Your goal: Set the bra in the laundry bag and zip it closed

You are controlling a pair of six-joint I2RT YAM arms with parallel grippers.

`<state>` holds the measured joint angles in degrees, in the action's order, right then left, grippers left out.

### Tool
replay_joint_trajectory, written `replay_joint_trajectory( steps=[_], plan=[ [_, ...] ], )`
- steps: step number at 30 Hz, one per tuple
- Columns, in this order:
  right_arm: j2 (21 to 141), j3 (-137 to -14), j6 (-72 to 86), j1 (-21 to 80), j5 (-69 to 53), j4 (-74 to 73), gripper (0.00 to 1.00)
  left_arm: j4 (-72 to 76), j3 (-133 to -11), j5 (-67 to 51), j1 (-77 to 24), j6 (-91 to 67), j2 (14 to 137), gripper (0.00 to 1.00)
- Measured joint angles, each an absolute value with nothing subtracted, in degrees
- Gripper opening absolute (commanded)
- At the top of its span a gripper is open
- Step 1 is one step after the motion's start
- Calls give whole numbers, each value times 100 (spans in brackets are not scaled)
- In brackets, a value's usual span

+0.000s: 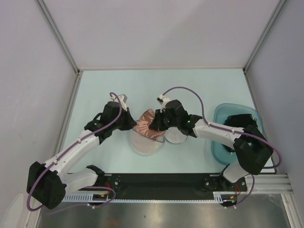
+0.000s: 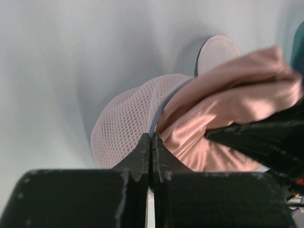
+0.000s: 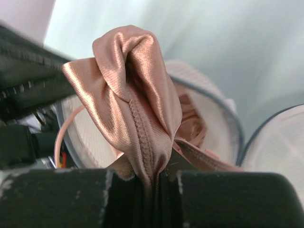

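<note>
Nearest me in the top view, both arms rise from the rail at 6 o'clock and lean in over the pale table [image 1: 199, 90]. The left gripper [image 1: 130, 122] comes in from 9 o'clock and the right gripper [image 1: 155, 124] from 3 o'clock. They meet over the laundry bag [image 1: 145, 142], which lies open with its two white mesh halves side by side, one at about 7 o'clock below the grippers and the other at about 4 o'clock.

On my left wrist feed, the left gripper [image 2: 151, 142] has its fingers pressed together on the dark zip rim of the laundry bag [image 2: 121, 126], pinching the edge of one mesh dome. The bra [image 2: 223, 107] bulges out just past that rim toward 2 o'clock, touching it. The bag's second half shows beyond at 1 o'clock.

On my right wrist feed, the right gripper [image 3: 153, 176] is clamped on a fold of the bra [image 3: 130, 90]. The satin stands in a bunched peak above the fingers, and a thin pink strap [image 3: 56, 137] loops down at 9 o'clock. Part of the bra lies inside the open half of the laundry bag [image 3: 216, 111] behind it, and the rest is held above the rim.

Farther off at 3 o'clock, apart from the bag, a teal basin [image 1: 222, 114] holds a black garment [image 1: 236, 119].
</note>
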<state>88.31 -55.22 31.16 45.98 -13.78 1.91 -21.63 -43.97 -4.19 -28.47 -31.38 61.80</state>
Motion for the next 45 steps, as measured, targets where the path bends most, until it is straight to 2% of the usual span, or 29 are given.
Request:
replay_joint_trajectory(
  steps=[5,11,21,22,24,25,27,28,31,33,34,37,45],
  plan=[
    [8842,-5640,2460,4998,-1400,-180,0,-2176,-4460,-486,-2847,-3096,6180,0],
    [8960,-5651,2246,5024,-1905,-231,0,-2169,-4486,-633,-2847,-3052,6180,0],
    [10438,-5830,3057,4976,-3089,738,0,-2053,-4375,-908,-2840,-2989,5846,0],
    [10514,-5830,3135,4974,-3114,801,10,-2053,-4351,-923,-2840,-2987,5833,0],
    [10597,-5830,3214,4960,-3129,851,19,-2053,-4305,-923,-2840,-2987,5828,0],
    [10615,-5833,3245,4952,-3116,849,33,-2056,-4287,-923,-2840,-2987,5828,0],
    [10619,-5857,3247,4947,-3063,762,43,-2069,-4283,-919,-2840,-2987,5828,0],
    [10617,-5867,3277,4950,-3035,733,52,-2067,-4283,-919,-2840,-2985,5826,0],
    [10556,-5896,3262,4950,-2880,467,67,-2069,-4283,-919,-2840,-2965,5817,0],
    [10409,-5898,3242,4952,-2751,165,73,-2067,-4283,-919,-2840,-2947,5804,0],
    [10298,-5898,3218,4954,-2687,-1,79,-2067,-4283,-919,-2840,-2945,5798,0],
    [9889,-5898,3148,4956,-2438,-508,88,-2069,-4283,-921,-2840,-2939,5795,0],
    [8851,-5894,3055,4792,-1743,-1699,95,-2071,-4270,-926,-2840,-2845,5730,0]
  ],
)
